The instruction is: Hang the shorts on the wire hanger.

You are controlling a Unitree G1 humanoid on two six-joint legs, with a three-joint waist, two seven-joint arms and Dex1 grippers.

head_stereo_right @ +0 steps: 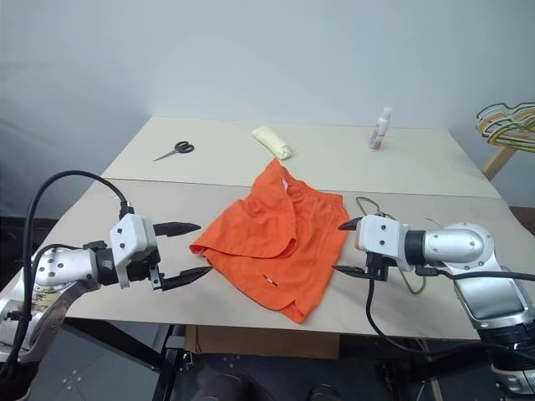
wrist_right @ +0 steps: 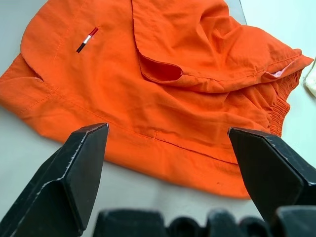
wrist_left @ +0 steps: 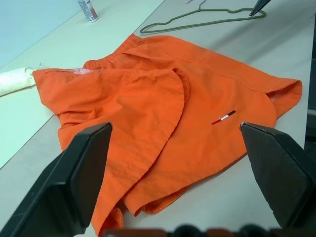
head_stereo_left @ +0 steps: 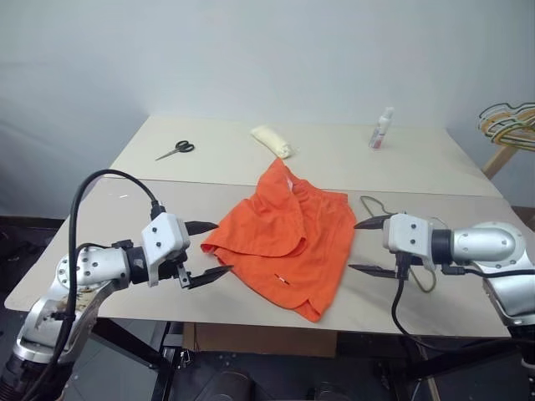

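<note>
Shorts (head_stereo_left: 284, 246) were seen lying crumpled and partly folded near the front edge of the table (head_stereo_left: 134, 217), unhung, so the task was judged barely begun. The left gripper (head_stereo_left: 209, 251) and right gripper (head_stereo_left: 368, 245) were held just beside them on either side, jaws spread wide, nothing grasped. The wire hanger (wrist_left: 207, 17) was lying flat just beyond, by the right gripper, untouched. Grasping, threading and hanging were all left.

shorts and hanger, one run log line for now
shorts: crumpled on table | wire hanger: flat beside shorts | left gripper: open, empty | right gripper: open, empty
</note>
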